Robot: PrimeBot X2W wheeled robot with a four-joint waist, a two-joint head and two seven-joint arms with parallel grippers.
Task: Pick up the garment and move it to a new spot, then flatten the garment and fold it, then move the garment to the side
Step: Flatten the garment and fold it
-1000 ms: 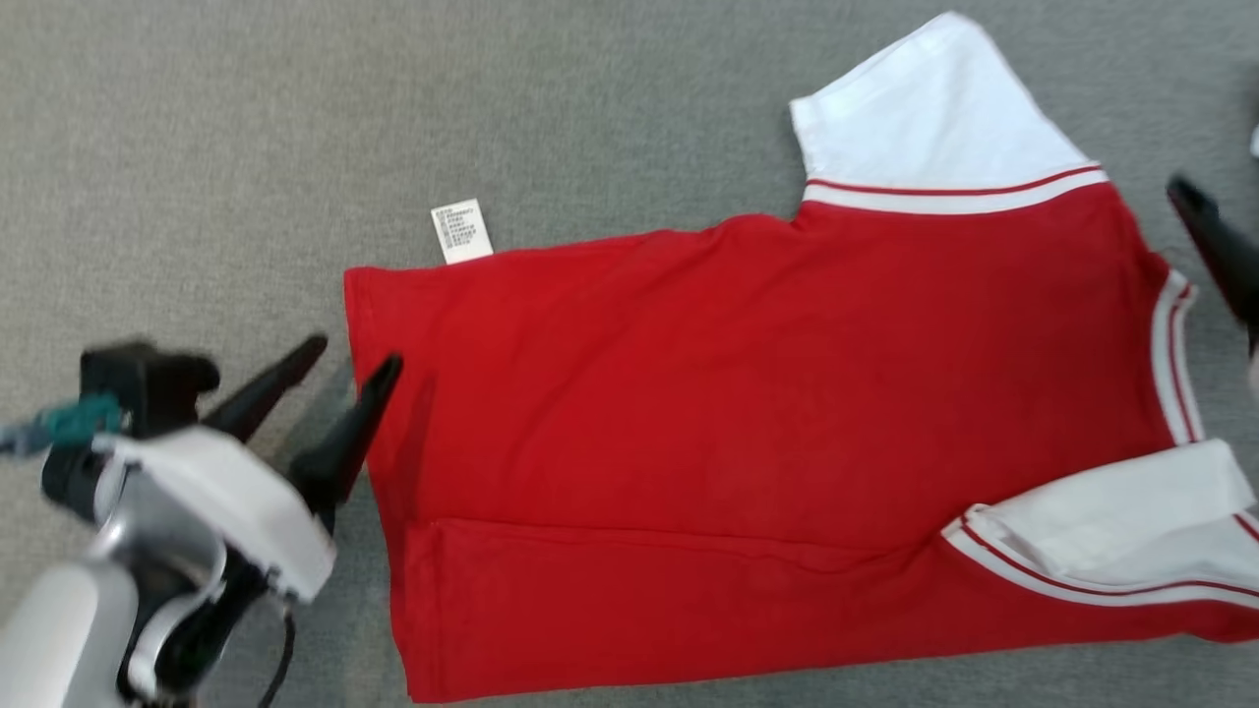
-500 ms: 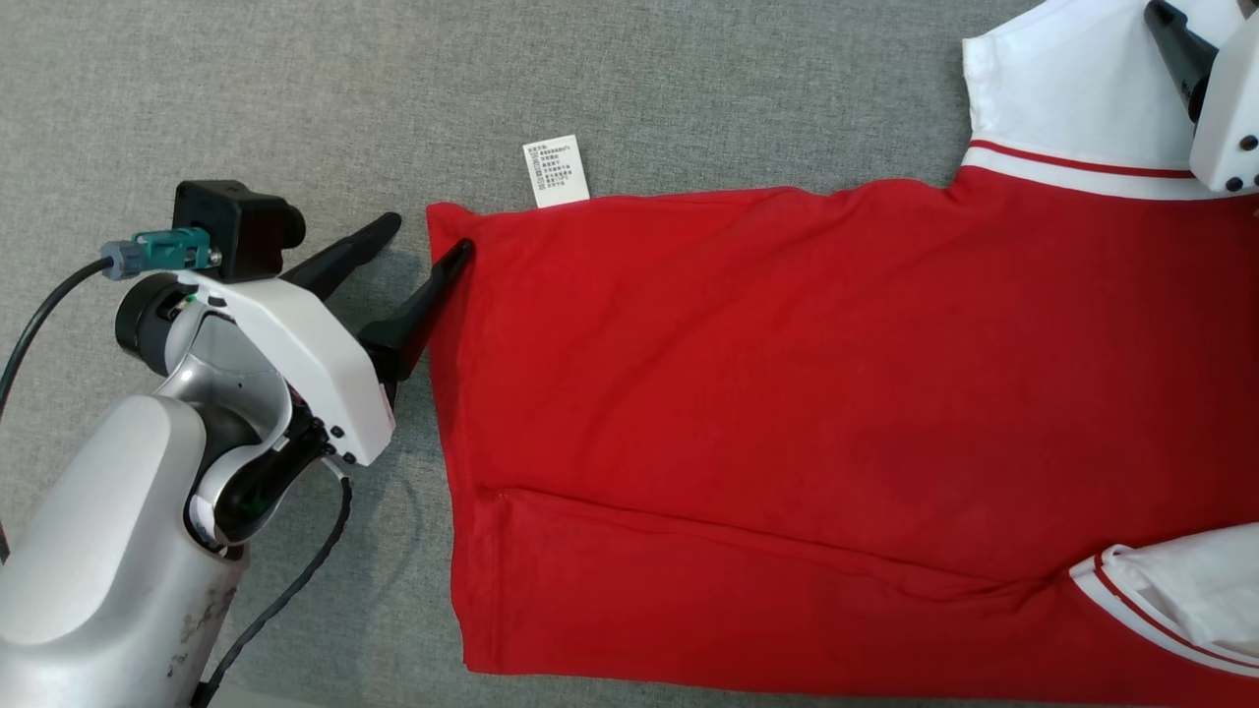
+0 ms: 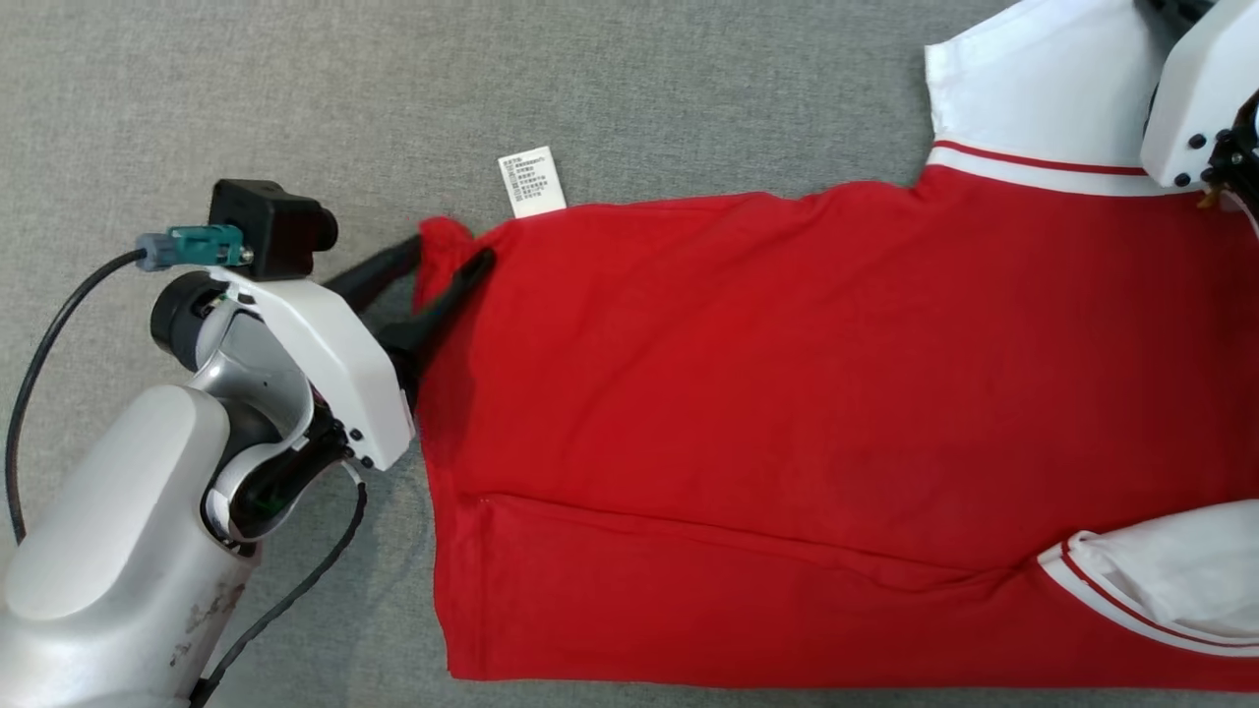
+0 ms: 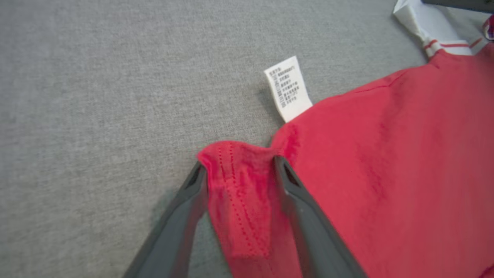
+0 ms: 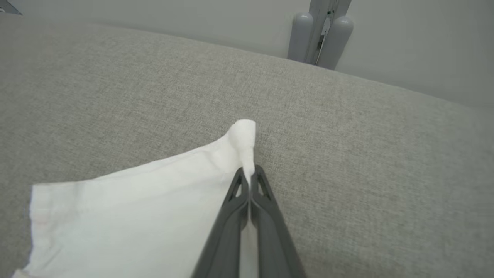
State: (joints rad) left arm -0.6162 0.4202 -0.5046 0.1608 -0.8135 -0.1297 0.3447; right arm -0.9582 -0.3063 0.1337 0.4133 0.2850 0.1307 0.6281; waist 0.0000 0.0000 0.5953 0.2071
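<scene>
— What has your left gripper (image 4: 239, 166) got?

— Nothing clamped yet. My two fingers stand apart with the hem corner (image 4: 236, 185) bunched up between them, the cloth touching both. I went for the corner because the stitched hem gives the pads something firm to bite on.

— And the other one?

— My right gripper (image 5: 250, 172) is pinched tight on the tip of the white sleeve (image 5: 135, 200), at the far end on the same long edge. With a hold at each end of that edge, I judge I can carry it over in one even fold.

— Where does the garment (image 3: 787, 393) lie?

— Spread nearly flat on the grey cloth surface (image 3: 295, 98), its red body running sideways in the head view. The near edge looks already turned over, and the second sleeve is tucked in at the lower right. The care label (image 3: 534, 183) pokes out just beside my left fingers.

— Any risk?

— If I close on only the top layer, the fold will likely drag crooked.
</scene>
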